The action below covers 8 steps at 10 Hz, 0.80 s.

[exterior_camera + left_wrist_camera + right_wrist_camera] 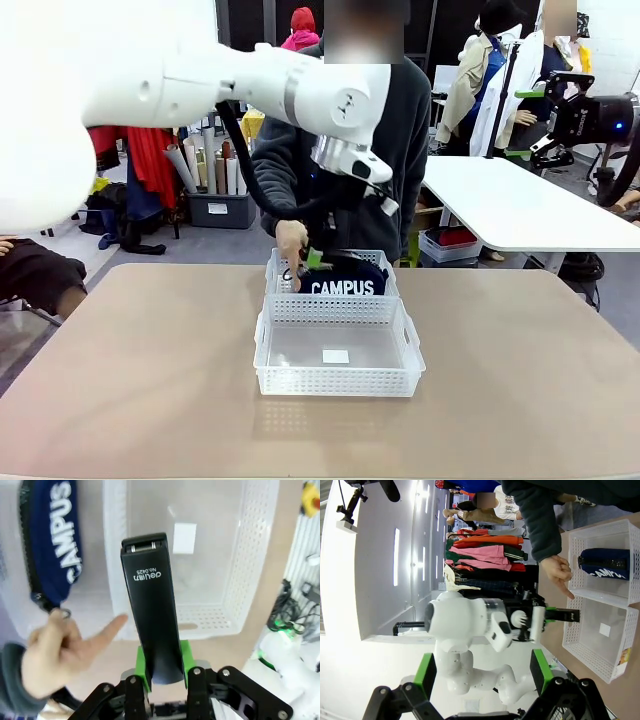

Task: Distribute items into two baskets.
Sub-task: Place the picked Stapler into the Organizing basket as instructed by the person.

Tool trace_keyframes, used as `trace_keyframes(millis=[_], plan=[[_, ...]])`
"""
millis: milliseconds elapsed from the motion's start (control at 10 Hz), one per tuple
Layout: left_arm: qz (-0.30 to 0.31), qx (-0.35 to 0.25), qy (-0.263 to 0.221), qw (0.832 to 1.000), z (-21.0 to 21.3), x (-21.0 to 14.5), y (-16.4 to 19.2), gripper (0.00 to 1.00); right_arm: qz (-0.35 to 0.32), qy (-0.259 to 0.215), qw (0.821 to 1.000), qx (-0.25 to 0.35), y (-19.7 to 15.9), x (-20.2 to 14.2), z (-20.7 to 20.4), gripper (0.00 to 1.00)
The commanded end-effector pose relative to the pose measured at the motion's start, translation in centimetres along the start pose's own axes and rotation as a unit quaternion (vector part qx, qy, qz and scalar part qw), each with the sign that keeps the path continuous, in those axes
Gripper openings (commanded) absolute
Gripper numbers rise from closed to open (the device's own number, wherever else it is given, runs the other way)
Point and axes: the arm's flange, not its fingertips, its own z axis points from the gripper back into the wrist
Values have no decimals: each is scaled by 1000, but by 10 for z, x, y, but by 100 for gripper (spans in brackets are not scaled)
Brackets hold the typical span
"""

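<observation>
Translucent plastic, the larger basket [338, 385] at centre frame looks light and stiff; behind it the smaller basket [283, 268] holds the soft pouch [345, 283]. My left gripper [161, 666] clamps the stapler [151, 605], hard and smooth, by its rear end. My wrist view shows the person's hand [55, 655] pointing; my right gripper [481, 671] stands released, empty.
</observation>
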Motion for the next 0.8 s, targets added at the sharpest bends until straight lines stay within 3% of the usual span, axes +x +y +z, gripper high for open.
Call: trace_keyframes(millis=[0,300,700], plan=[[-35,12,23,999,-13,6,-8,0,3,-5,1000,2,4,-1,-1,100],[-38,18,49,998,-39,22,-23,0,3,-5,1000,2,4,-1,-1,100],[-39,4,39,998,-35,31,-18,0,3,-5,1000,2,4,-1,-1,100]])
